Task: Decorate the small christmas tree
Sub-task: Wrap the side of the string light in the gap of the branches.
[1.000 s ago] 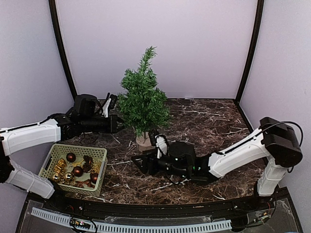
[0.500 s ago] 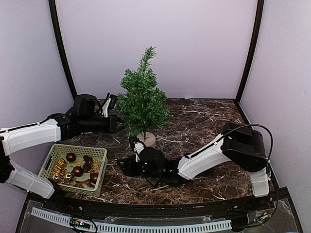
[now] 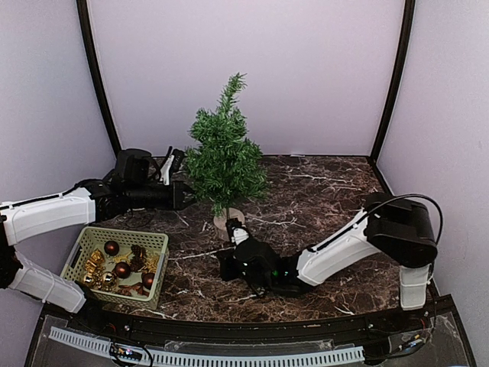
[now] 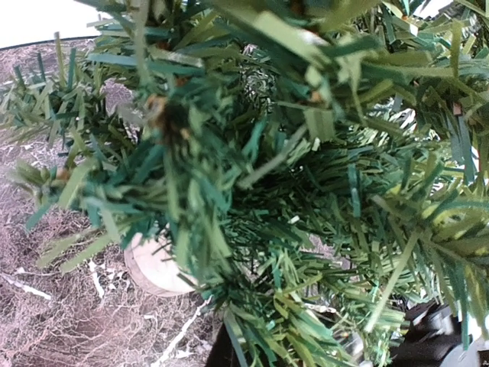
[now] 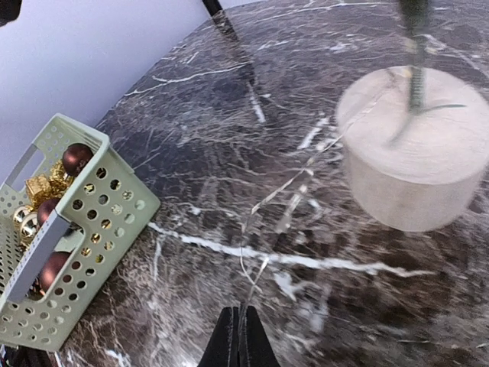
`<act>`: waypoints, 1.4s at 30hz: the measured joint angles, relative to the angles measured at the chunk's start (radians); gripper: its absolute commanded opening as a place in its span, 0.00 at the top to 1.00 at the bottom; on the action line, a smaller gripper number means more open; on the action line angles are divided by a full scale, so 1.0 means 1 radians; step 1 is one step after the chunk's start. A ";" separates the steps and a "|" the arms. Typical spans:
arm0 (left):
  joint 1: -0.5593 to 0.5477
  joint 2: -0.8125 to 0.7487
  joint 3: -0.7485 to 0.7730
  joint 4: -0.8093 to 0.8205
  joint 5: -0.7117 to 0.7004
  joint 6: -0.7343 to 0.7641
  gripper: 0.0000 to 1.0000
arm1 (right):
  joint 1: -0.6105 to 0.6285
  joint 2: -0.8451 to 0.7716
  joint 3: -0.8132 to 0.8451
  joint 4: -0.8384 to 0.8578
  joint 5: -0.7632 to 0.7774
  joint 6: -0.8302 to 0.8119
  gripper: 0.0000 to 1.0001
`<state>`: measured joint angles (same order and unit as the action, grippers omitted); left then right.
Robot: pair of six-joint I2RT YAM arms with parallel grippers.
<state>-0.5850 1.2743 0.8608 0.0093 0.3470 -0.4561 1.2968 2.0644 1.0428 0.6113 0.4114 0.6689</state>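
Right wrist view, right hand (image 5: 239, 330) pinched shut, thin thread (image 5: 245, 269) at its tips

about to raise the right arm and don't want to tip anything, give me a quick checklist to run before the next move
1. Right gripper shut: ok.
2. Thin strand pinched: cannot tell; it runs from the wooden base to the closed fingertips.
3. Small christmas tree upright: ok.
4. Left gripper steadying the tree: cannot tell; it is among the branches.
5. Green basket stocked: ok, baubles inside.
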 measured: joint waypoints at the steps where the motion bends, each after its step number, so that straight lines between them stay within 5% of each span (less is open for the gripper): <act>1: 0.001 0.000 0.000 0.000 0.000 0.000 1.00 | 0.000 -0.034 -0.038 -0.002 0.017 0.002 1.00; 12: 0.034 0.000 0.000 -0.014 -0.018 0.020 1.00 | -0.026 -0.539 -0.343 -0.217 0.325 0.081 1.00; 23: 0.087 0.000 0.001 -0.054 -0.026 0.067 1.00 | -0.412 -0.957 -0.509 -0.412 0.366 0.029 1.00; 28: 0.103 0.000 0.002 -0.063 -0.024 0.095 1.00 | -0.470 -1.020 -0.542 -0.453 0.339 0.029 1.00; 31: 0.113 0.000 0.004 -0.069 -0.024 0.111 0.82 | -0.472 -1.011 -0.573 -0.460 0.299 0.052 1.00; 35: 0.121 -0.004 0.020 -0.080 -0.027 0.140 0.44 | -0.472 -0.990 -0.632 -0.434 0.193 0.056 1.00; 42: 0.122 -0.127 0.055 -0.204 -0.088 0.191 0.34 | -0.433 -1.070 -0.645 -0.396 0.086 -0.022 1.00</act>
<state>-0.4625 1.1469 0.9154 -0.1947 0.2592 -0.2653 0.8639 0.9939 0.3977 0.2157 0.4973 0.6472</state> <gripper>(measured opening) 0.651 0.004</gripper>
